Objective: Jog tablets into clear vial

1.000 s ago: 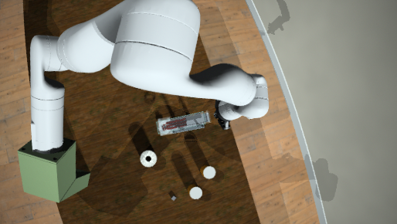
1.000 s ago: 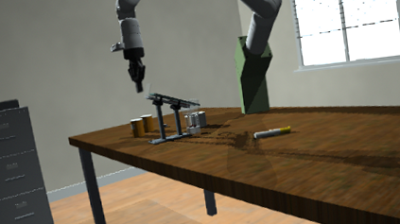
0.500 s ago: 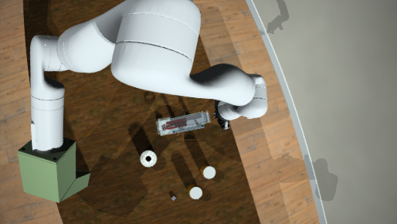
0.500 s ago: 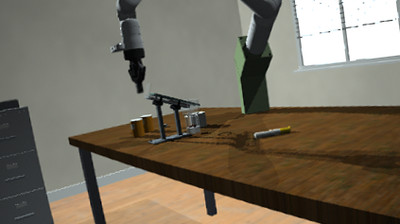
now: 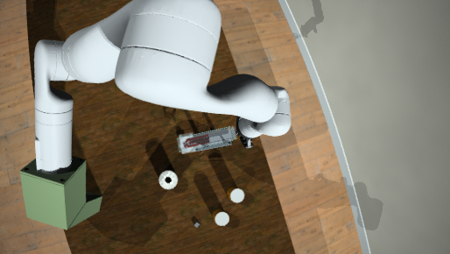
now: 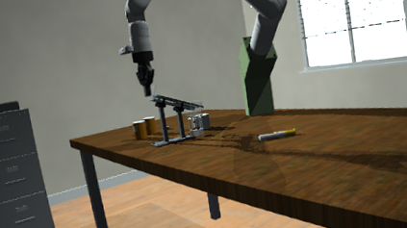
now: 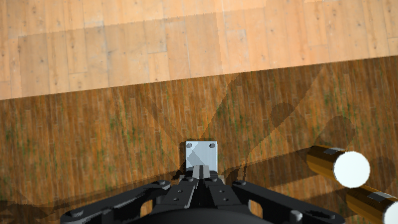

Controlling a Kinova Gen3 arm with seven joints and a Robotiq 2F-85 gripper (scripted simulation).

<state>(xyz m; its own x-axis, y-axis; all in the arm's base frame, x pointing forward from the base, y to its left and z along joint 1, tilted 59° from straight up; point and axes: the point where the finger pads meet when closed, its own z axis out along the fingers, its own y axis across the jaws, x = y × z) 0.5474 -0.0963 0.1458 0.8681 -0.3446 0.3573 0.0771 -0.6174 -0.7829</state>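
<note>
- Overhead, the feeder tray (image 5: 207,139) sits near the middle of the table (image 5: 131,131), a long clear trough with reddish tablets (image 5: 196,140) bunched toward its left end.
- From the side, the feeder tray (image 6: 176,101) is tilted on a dark two-post stand (image 6: 171,123), high end left, low end right.
- Just right of the stand, the clear vial (image 6: 195,126) stands upright on the table (image 6: 300,165) below the tray's low end; how many tablets it holds cannot be told.
- Above the tray's high end the gripper (image 6: 146,88) points straight down, fingers closed together on nothing; whether the tips touch the tray cannot be told.
- Two amber bottles (image 6: 144,127) with white caps stand left of the stand.
- Farther right on the table lies a white-and-yellow marker (image 6: 277,134).
- On the floor at far left stands a grey filing cabinet (image 6: 12,173).
</note>
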